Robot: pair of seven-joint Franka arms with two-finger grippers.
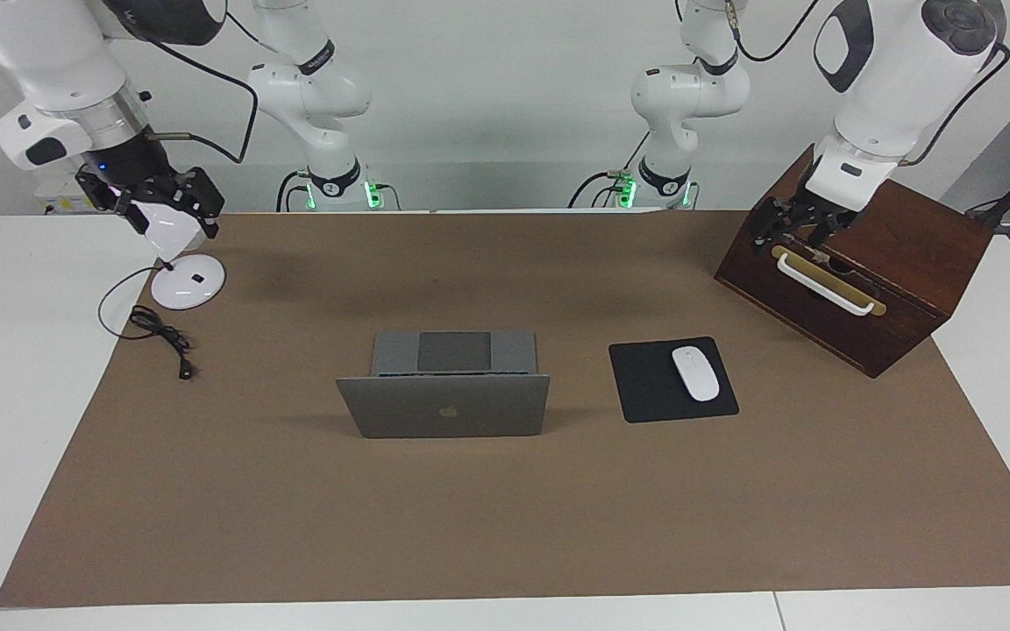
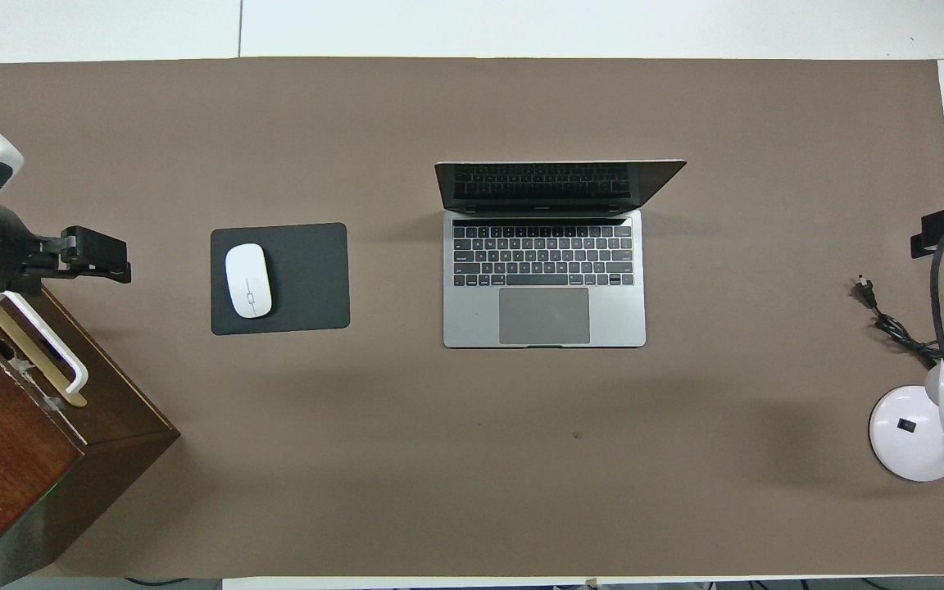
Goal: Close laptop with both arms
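Observation:
The silver-grey laptop (image 1: 444, 405) stands open in the middle of the brown mat, its lid upright with the apple logo turned away from the robots. The overhead view shows its keyboard and dark trackpad (image 2: 544, 279). My left gripper (image 1: 793, 235) hangs over the handle of the wooden box at the left arm's end of the table, apart from the laptop; it also shows in the overhead view (image 2: 103, 260). My right gripper (image 1: 163, 210) hangs over the white lamp at the right arm's end, also apart from the laptop, and shows in the overhead view (image 2: 943, 233).
A dark wooden box (image 1: 899, 254) with a white handle (image 1: 821, 285) stands at the left arm's end. A black mouse pad (image 1: 645, 386) with a white mouse (image 1: 695, 373) lies beside the laptop. A white lamp (image 1: 198, 285) and its black cable (image 1: 159, 329) are at the right arm's end.

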